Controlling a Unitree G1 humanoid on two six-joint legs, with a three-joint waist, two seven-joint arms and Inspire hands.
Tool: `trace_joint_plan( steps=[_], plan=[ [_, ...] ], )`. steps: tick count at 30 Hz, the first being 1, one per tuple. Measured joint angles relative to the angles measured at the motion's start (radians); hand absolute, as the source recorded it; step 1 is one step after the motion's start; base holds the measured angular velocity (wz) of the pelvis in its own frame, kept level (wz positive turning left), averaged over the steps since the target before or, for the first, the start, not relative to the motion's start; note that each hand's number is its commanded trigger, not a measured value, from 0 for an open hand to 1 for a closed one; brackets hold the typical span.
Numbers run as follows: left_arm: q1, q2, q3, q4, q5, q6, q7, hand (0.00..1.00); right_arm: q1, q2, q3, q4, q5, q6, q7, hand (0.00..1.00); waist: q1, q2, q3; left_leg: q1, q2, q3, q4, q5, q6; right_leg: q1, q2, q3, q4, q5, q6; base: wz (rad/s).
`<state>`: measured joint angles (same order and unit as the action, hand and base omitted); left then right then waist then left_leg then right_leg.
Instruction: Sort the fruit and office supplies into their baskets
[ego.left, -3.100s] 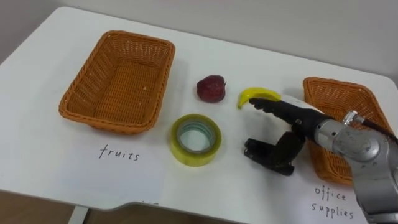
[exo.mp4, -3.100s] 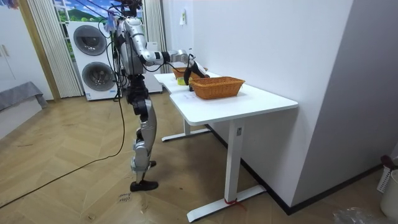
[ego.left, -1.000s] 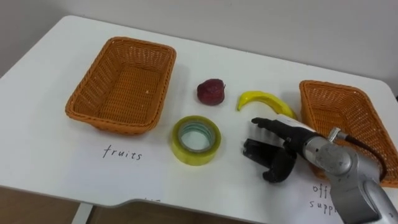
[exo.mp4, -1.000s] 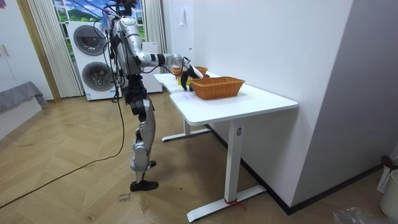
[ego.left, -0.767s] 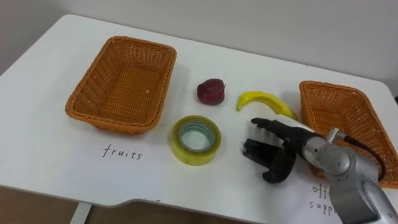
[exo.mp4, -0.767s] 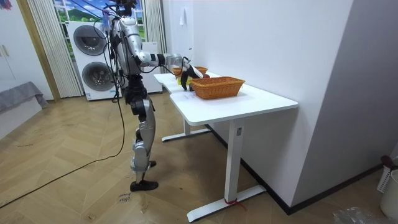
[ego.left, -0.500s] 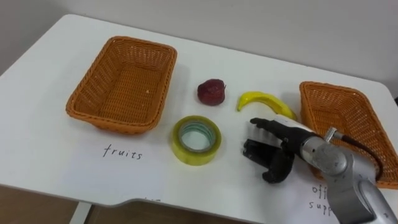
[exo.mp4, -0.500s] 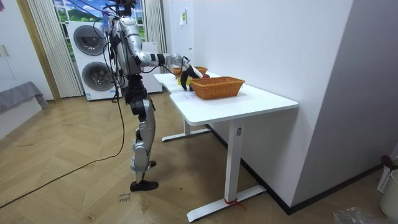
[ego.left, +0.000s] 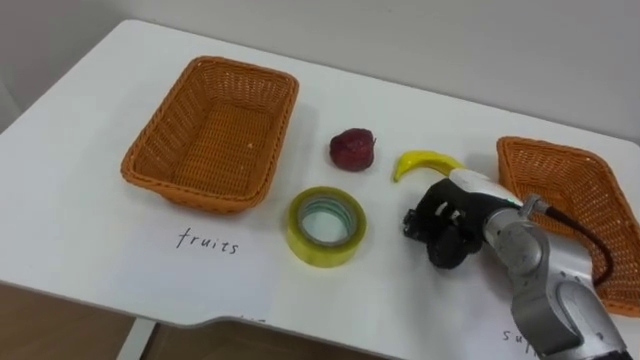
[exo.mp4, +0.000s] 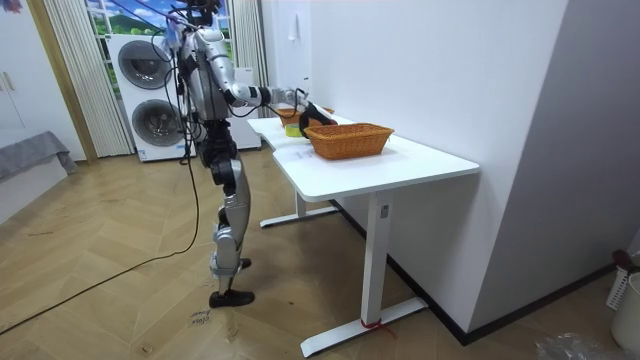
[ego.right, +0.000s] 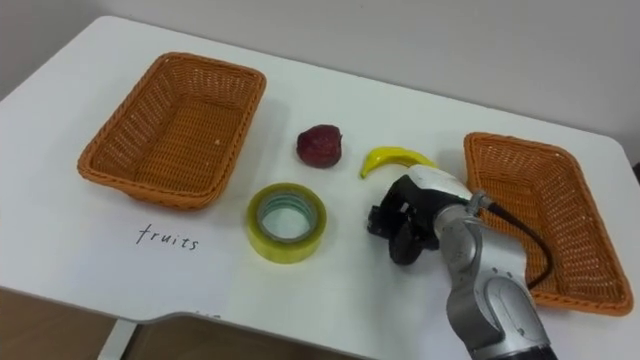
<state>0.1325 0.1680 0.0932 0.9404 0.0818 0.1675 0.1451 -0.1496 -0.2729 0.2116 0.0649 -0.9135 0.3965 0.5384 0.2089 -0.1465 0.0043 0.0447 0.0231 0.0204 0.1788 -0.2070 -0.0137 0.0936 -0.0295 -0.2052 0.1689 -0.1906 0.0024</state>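
As you scan across the desk (ego.left: 80, 230), the left basket (ego.left: 212, 132) comes first. Next is the tape roll (ego.left: 327, 226), lying flat, with the red fruit (ego.left: 352, 148) behind it. The banana (ego.left: 425, 161) lies crosswise, its left tip dipping toward the robot. Just in front of it, the right hand (ego.left: 455, 212) curls its fingers round a small black object (ego.left: 415, 222), whose long axis is hidden. The right basket (ego.left: 570, 197) sits beside the hand.

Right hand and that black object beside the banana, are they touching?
Touching: the right eye view shows the right hand with its fingers curled round the black object.
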Motion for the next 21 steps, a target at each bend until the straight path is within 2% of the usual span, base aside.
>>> trace_joint_plan(
  steps=[9,21],
  plan=[
    [-0.012,0.0,0.0,0.0,-0.001,0.0,0.0,0.0,0.0,0.0,0.0,-0.005,0.005,0.002,-0.003,1.0,-0.001,0.0,-0.0001,-0.003,0.0,0.001,-0.002,0.0,0.0,-0.005,0.0,-0.003,0.0,0.0,0.0,0.0],
    [-0.008,0.0,0.0,0.002,-0.002,-0.002,0.0,0.0,0.012,0.0,-0.01,-0.028,0.044,-0.024,-0.011,1.0,-0.013,0.0,-0.0002,-0.001,0.0,0.001,-0.01,0.0,0.0,-0.004,0.0,-0.001,0.0,0.0,0.0,0.0]
  ],
)
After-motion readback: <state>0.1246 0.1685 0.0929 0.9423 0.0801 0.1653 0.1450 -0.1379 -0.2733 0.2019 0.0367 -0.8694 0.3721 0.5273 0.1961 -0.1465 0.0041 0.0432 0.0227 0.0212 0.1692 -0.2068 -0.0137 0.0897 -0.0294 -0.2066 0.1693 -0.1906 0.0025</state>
